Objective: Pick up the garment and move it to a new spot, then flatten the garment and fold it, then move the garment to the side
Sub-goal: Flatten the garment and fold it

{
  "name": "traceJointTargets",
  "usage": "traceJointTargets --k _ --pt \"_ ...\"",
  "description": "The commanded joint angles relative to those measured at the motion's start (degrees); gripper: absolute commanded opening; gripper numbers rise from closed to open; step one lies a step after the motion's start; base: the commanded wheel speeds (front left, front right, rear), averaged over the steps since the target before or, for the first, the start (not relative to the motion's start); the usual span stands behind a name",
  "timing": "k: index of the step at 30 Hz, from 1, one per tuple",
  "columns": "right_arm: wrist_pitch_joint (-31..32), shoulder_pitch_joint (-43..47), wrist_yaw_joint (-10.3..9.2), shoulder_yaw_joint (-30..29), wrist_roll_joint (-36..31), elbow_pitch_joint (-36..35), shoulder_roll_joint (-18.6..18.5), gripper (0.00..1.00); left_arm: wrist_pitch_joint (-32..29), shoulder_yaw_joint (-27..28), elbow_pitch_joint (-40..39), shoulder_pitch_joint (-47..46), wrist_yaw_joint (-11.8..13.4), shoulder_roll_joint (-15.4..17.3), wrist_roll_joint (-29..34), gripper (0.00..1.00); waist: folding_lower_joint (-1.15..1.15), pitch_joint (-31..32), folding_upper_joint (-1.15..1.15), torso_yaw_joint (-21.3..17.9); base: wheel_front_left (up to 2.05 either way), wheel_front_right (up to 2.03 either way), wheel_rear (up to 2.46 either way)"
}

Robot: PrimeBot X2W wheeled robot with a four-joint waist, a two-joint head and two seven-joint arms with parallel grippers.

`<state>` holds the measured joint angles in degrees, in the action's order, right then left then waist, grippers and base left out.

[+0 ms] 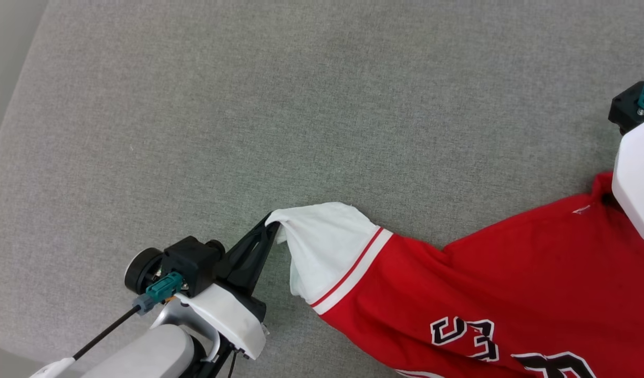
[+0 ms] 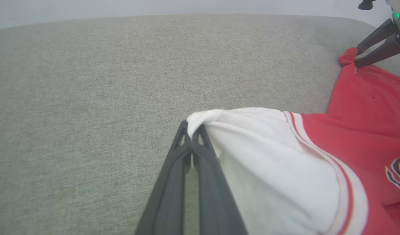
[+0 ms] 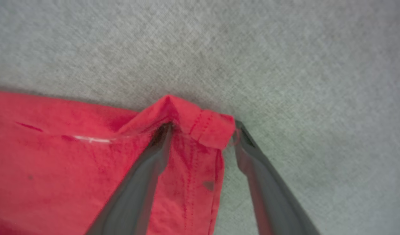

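Observation:
The garment (image 1: 490, 283), a red T-shirt with a white sleeve (image 1: 327, 241) and striped trim, lies on the grey fabric surface (image 1: 301, 105) at the lower right. My left gripper (image 1: 272, 223) is shut on the sleeve's tip, and the left wrist view shows the fingers (image 2: 200, 140) pressed together on the bunched white cloth (image 2: 268, 147). My right gripper (image 3: 204, 126) stands open at the shirt's far red hem corner (image 3: 206, 125), one finger on each side of it. In the left wrist view the right gripper (image 2: 356, 57) is at the top right.
The grey surface stretches wide to the left and beyond the shirt. Its rounded left edge (image 1: 7, 136) drops to a paler floor. A pale wall (image 2: 154, 8) lies behind its far edge. My right arm's white housing (image 1: 637, 184) covers the shirt's upper right corner.

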<state>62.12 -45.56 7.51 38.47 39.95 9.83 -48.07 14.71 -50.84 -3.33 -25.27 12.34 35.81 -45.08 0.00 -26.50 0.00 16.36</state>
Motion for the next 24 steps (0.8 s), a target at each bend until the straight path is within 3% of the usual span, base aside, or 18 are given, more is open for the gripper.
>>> traceJointTargets --k 1,13,19,24 --pt "-0.75 2.87 -0.04 2.8 0.35 3.02 1.23 0.0 0.22 0.44 0.42 -0.12 -0.24 0.13 -0.14 0.0 0.0 0.92 0.0 -0.46 0.0 0.0 0.0" --pt "-17.2 -1.68 -0.04 -1.93 5.25 0.27 -0.66 0.0 -0.52 2.58 3.01 -3.65 -2.84 2.99 0.43 0.0 0.0 11.32 0.0 -3.55 0.0 0.0 0.0" --pt "-24.15 -5.21 -0.04 -3.91 3.39 -2.86 -0.92 0.0 -3.89 4.76 3.46 -13.35 -5.33 4.54 1.65 0.0 0.0 12.93 0.0 -5.52 0.0 0.0 0.0" --pt "-29.08 -10.21 -0.05 -6.27 0.66 -3.1 0.81 0.0 -7.36 6.31 6.08 -24.98 -8.71 3.28 2.78 0.0 0.0 11.49 0.0 -7.2 0.0 0.0 0.0"
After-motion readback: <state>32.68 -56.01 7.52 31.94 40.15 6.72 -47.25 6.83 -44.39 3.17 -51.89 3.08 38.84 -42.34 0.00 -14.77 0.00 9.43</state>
